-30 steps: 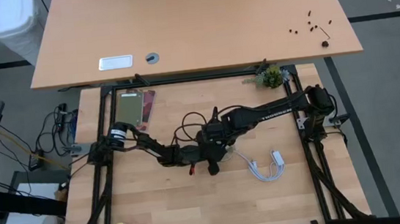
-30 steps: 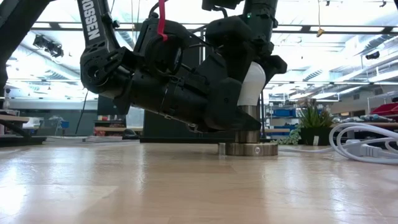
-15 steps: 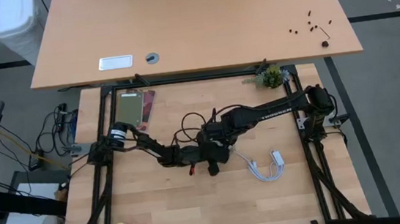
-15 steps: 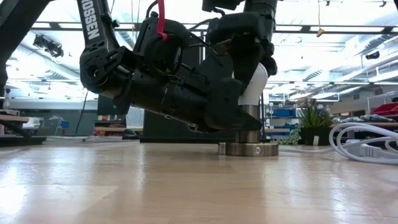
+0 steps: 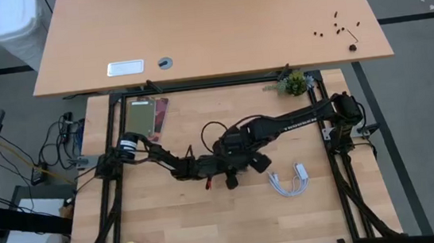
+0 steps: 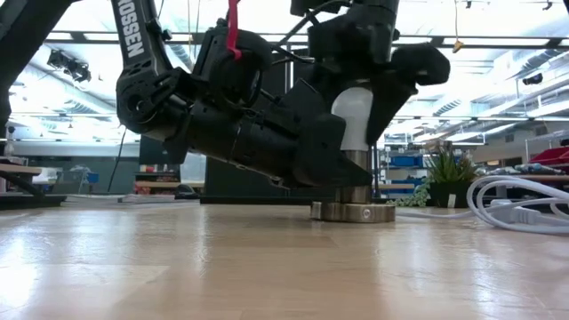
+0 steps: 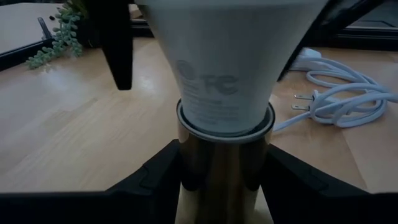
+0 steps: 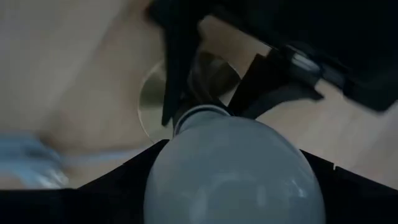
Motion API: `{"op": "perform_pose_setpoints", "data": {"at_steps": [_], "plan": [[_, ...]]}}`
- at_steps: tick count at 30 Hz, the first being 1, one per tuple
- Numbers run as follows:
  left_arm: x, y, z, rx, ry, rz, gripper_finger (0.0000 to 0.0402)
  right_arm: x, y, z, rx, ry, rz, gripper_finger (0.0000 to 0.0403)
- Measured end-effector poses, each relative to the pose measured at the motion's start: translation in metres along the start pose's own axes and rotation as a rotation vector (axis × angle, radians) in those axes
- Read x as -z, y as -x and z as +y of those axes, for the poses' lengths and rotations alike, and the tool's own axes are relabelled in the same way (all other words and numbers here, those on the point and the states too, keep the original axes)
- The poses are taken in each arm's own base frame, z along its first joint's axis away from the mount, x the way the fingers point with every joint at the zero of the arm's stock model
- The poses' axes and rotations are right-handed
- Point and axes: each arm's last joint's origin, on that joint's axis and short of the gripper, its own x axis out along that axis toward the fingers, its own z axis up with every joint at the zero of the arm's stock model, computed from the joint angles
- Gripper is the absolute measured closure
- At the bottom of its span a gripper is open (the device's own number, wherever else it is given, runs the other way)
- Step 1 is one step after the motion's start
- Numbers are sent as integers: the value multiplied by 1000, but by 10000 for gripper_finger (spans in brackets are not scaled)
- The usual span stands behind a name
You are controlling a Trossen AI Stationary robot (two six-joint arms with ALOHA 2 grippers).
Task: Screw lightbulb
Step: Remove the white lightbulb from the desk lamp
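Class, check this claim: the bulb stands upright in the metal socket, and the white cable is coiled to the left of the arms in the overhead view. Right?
Not quite. The high view shows the white cable coiled to the right of the arms, not the left. The bulb does stand upright in the metal socket.

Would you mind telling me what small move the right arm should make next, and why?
Probably re-close the right tool on the lightbulb and twist again: its fingers stand apart around the bulb while the left tool holds the metal socket beneath.
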Motion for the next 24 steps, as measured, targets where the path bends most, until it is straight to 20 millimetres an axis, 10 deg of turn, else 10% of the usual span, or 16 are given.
{"op": "perform_pose_setpoints", "data": {"at_steps": [8,24], "plan": [[0,0,0,-6,-4,-3,213,-1,0,1,29,139,22,123],[0,0,1,-10,-29,-8,213,-16,13,10,-18,-680,-50,7]]}}
